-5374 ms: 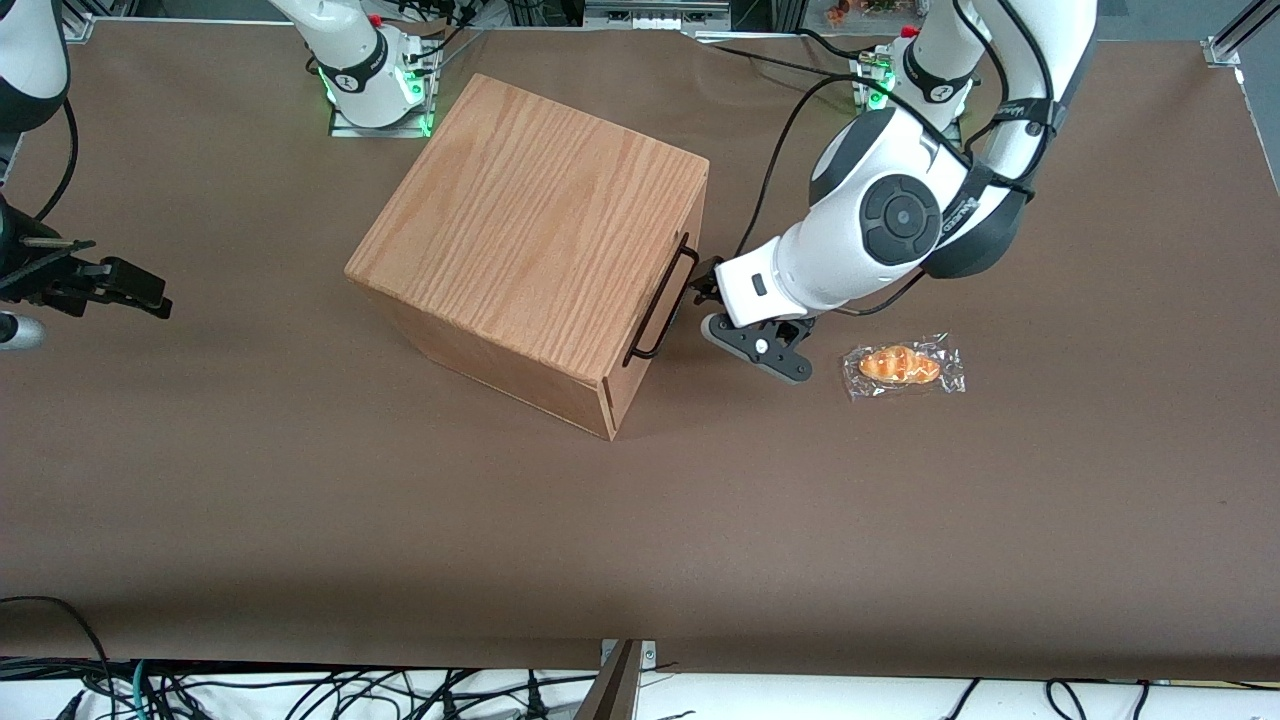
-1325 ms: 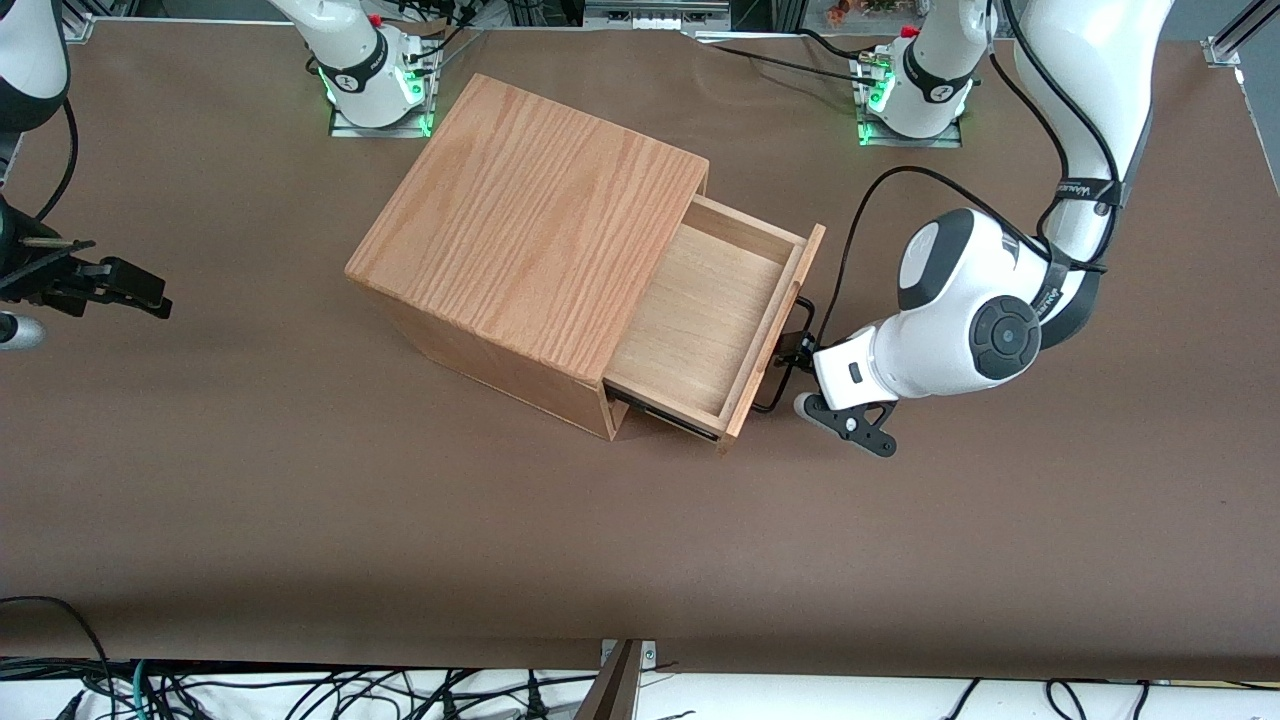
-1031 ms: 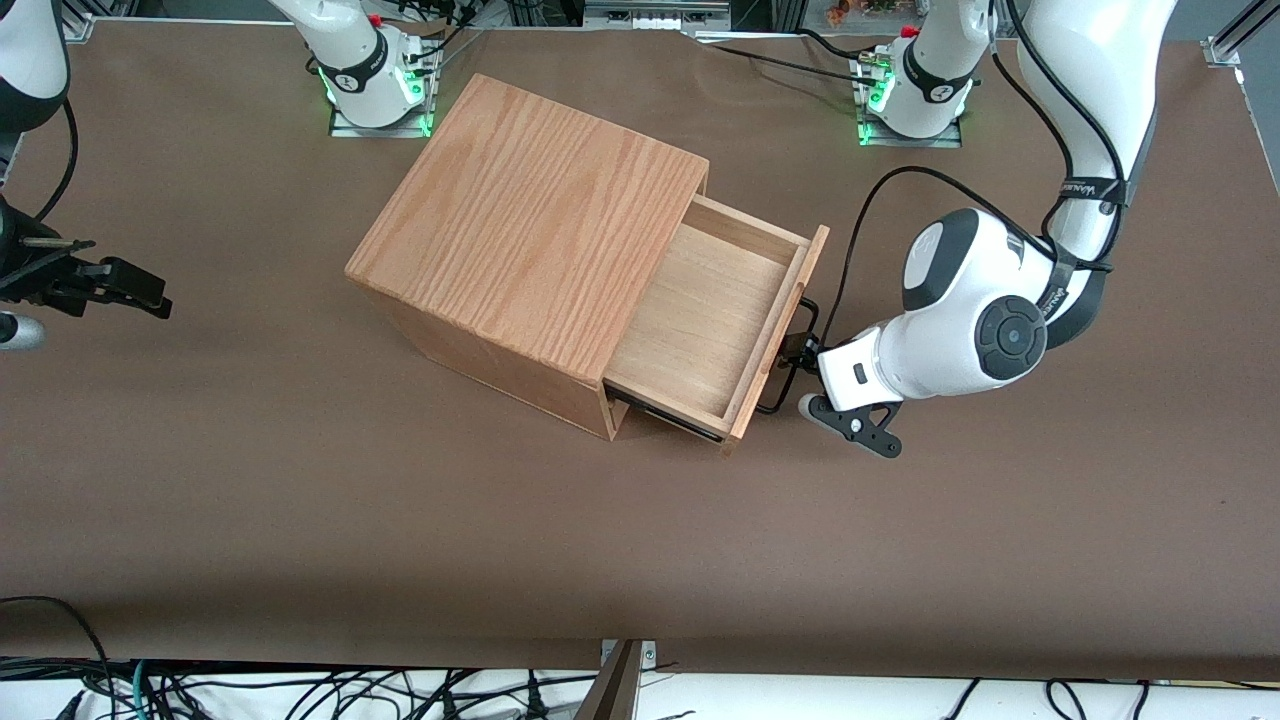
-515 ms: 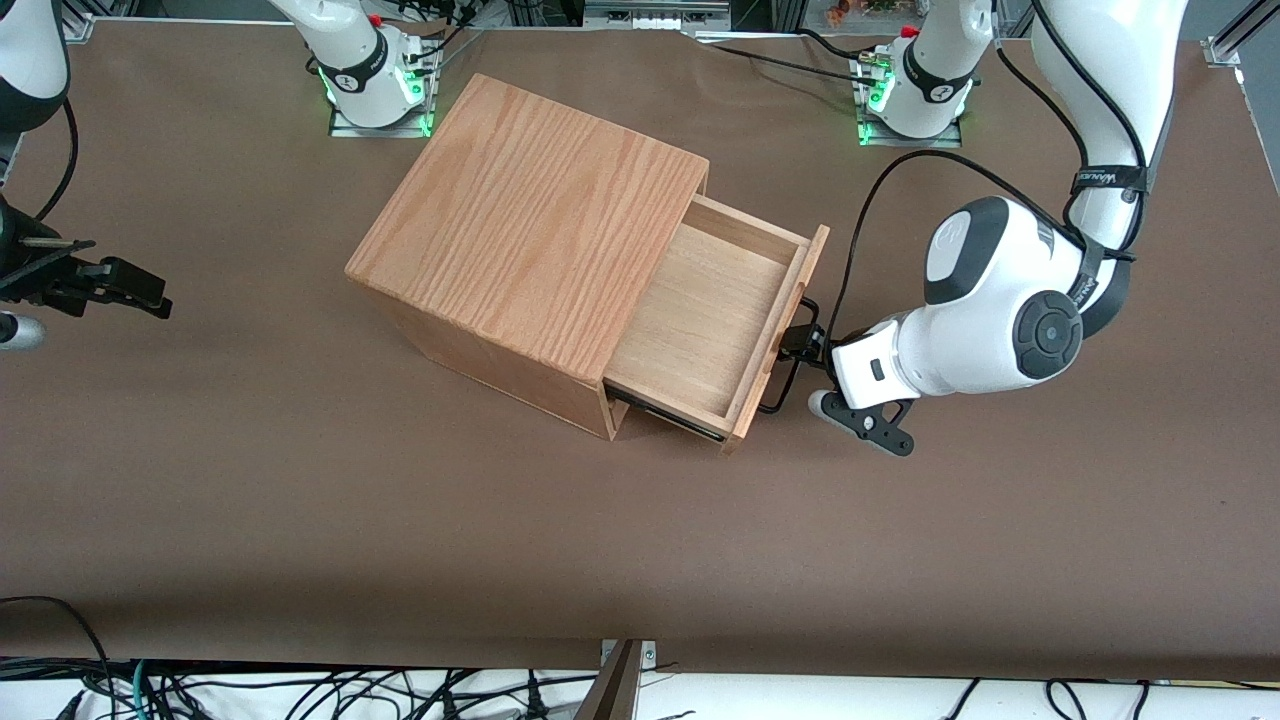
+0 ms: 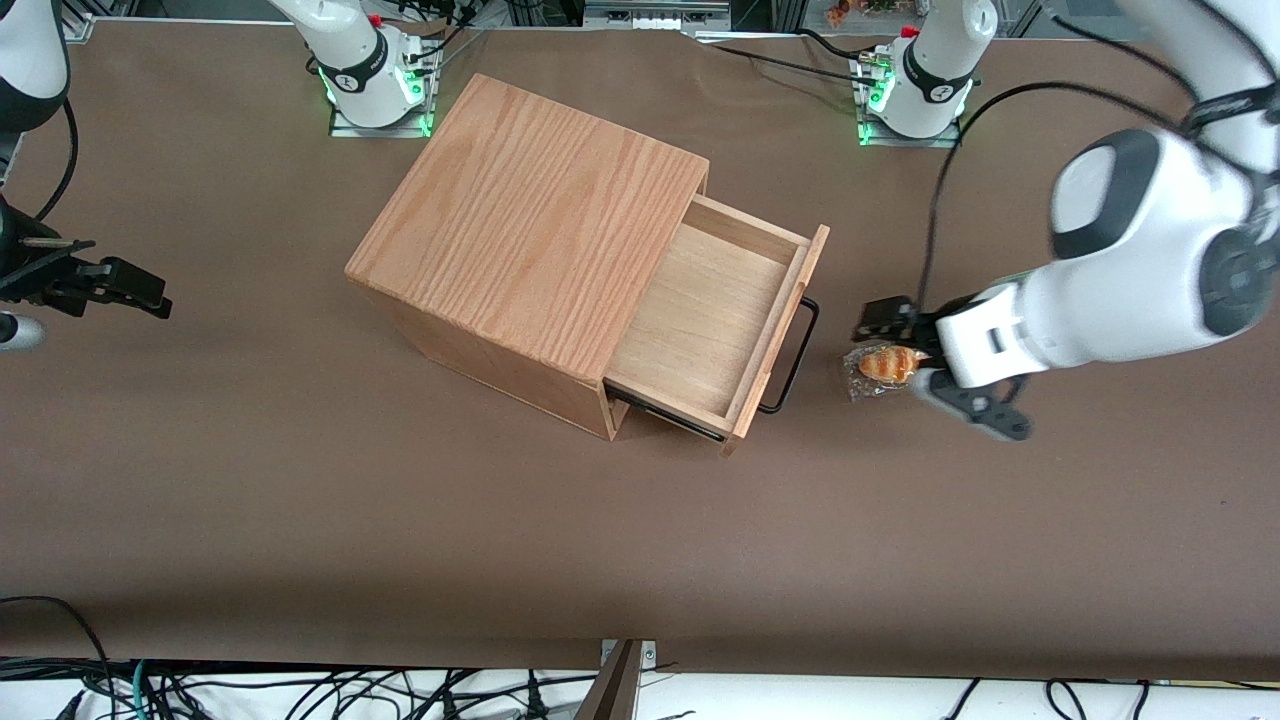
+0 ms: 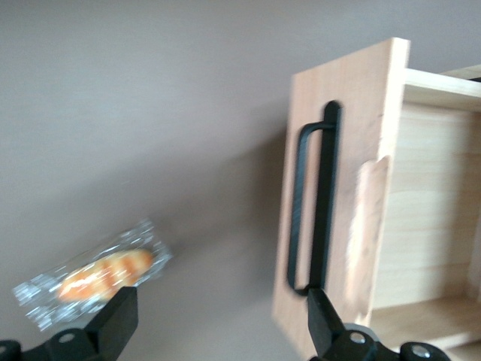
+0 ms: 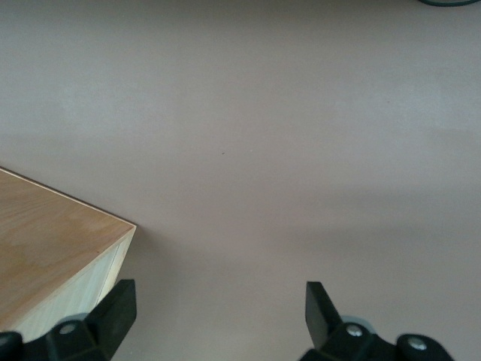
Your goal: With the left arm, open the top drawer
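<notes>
The drawer [image 5: 715,325] stands pulled well out of the oak-grain cabinet [image 5: 530,225], its pale, smooth wooden floor bare to the front camera. Its thin black wire handle [image 5: 790,355] runs along the drawer front, so the handle's long axis lies across the direction of pull. The left arm's [image 5: 1130,270] claw [image 5: 885,322] hangs apart from that handle, toward the working arm's end of the tabletop [image 5: 300,520], with a clear strip of brown surface between them. In the wrist view the two black fingers [image 6: 113,320] stand wide apart with nothing between them, and the handle [image 6: 312,203] shows as a slim U against the light drawer front.

A small bread roll in crinkly clear wrap [image 5: 890,365] lies on the tabletop just beneath the claw. The slide rail [image 5: 665,418] shows only as a dark edge under the open drawer.

Judged from how far the drawer sits out, the opening looks done; any further pull would need the claw brought toward the cabinet again, onto the handle.
</notes>
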`<move>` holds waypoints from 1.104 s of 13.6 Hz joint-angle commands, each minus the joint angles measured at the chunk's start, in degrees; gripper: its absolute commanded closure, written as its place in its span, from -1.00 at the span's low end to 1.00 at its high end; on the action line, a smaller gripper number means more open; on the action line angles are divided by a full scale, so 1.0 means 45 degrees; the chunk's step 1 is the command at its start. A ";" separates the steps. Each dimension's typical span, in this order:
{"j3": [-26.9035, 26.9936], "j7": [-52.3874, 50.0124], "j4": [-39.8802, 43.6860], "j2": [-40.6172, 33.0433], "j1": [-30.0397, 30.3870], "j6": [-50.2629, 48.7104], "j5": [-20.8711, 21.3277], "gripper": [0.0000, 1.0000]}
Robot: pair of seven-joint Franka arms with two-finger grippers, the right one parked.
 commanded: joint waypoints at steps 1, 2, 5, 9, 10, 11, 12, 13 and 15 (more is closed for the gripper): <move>-0.0018 0.0181 -0.0123 -0.0900 0.0175 -0.0776 0.1679 -1.00; -0.0018 0.0181 -0.0142 -0.1174 0.0175 -0.0991 0.2460 -1.00; -0.0057 0.0123 -0.0123 -0.2110 0.0175 -0.1830 0.4185 -1.00; 0.0778 0.0143 -0.0318 -0.2933 0.0157 -0.1834 0.3896 -1.00; 0.1363 0.0103 -0.0434 -0.3147 -0.0096 -0.1698 0.3391 -1.00; 0.2258 0.0103 -0.0919 -0.3478 -0.0698 -0.1426 0.2922 -1.00; 0.3195 0.0142 -0.1484 -0.3771 -0.1284 -0.0882 0.2511 -1.00; 0.3591 0.0181 -0.2244 -0.4045 -0.1522 -0.0180 0.2217 -1.00; 0.3615 0.0045 -0.3710 -0.4611 -0.1544 0.0937 0.2253 -1.00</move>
